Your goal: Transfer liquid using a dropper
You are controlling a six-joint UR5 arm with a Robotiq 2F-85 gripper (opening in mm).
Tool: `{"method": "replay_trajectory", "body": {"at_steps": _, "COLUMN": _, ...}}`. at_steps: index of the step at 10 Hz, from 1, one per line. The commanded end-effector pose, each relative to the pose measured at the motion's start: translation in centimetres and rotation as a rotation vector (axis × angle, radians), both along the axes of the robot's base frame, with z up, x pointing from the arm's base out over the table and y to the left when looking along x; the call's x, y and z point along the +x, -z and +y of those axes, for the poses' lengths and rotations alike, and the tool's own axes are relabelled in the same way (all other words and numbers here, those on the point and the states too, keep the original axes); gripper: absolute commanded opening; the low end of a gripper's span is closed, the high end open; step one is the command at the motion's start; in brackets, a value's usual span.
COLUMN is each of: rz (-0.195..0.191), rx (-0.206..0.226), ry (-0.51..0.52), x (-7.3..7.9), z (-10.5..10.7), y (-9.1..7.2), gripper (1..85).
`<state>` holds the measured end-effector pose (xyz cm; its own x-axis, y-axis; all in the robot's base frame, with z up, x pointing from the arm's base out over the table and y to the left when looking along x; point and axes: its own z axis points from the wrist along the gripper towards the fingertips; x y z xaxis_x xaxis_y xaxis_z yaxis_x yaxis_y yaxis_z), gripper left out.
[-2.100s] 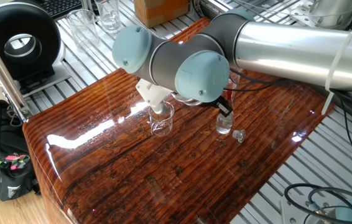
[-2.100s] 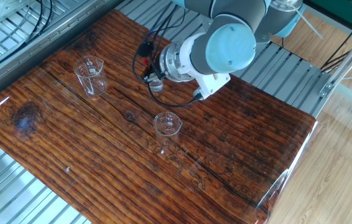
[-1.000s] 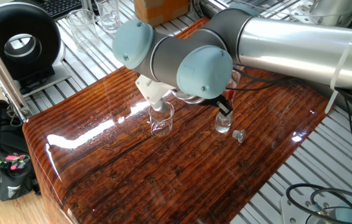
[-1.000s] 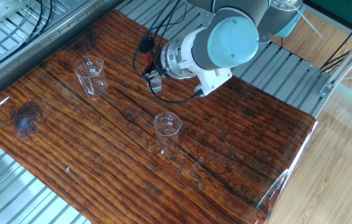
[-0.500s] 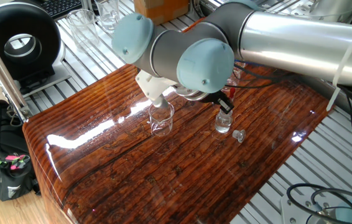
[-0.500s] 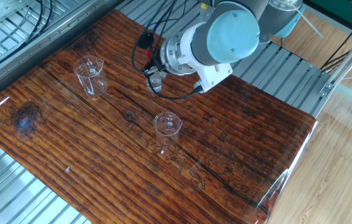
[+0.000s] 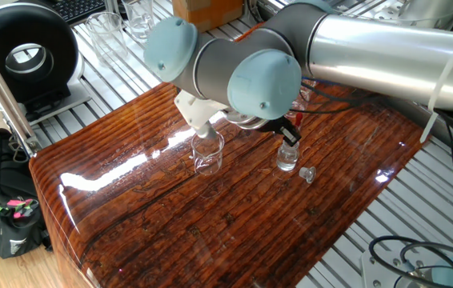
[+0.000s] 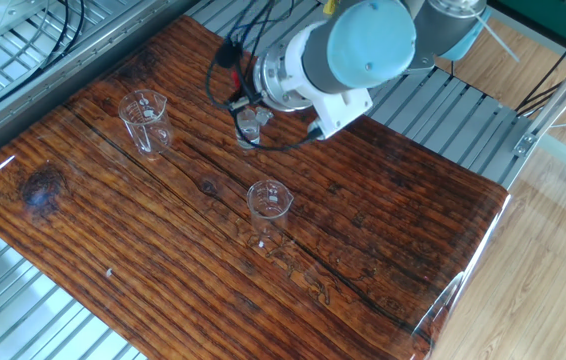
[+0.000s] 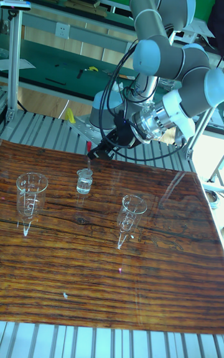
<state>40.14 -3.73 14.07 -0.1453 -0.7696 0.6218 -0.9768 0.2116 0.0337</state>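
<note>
Gripper: your gripper (image 9: 99, 149) is hanging low over the table (image 9: 106, 283), just above the small bottle (image 9: 84, 181); its jaws are closed on the dropper.
Dropper: a red bulb (image 7: 294, 119) is showing at the gripper tip, right above the bottle's mouth; the slim glass tube can be made out below it.
Liquid: you are seeing clear liquid (image 9: 83, 189) filling most of the bottle.
Bottle: it is standing upright and unstoppered, with its stopper (image 7: 307, 174) lying on the wood just beside it.
Beakers: one beaker (image 8: 146, 122) is standing well apart; another beaker (image 8: 269, 209) is nearer.
Writing: you are getting no legible label anywhere.
</note>
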Motion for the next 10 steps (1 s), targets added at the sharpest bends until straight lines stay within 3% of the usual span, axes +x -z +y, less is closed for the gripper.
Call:
{"method": "replay_trajectory", "body": {"at_steps": 1, "rz": -0.002, "rx": 0.031, "ry": 0.022, "x": 0.0, "z": 0.1, "y": -1.5, "gripper": 2.0}}
{"method": "replay_trajectory", "body": {"at_steps": 10, "rz": 0.066, "rx": 0.01, "ry": 0.019, "x": -0.1, "z": -2.4, "y": -5.9, "gripper": 2.0}}
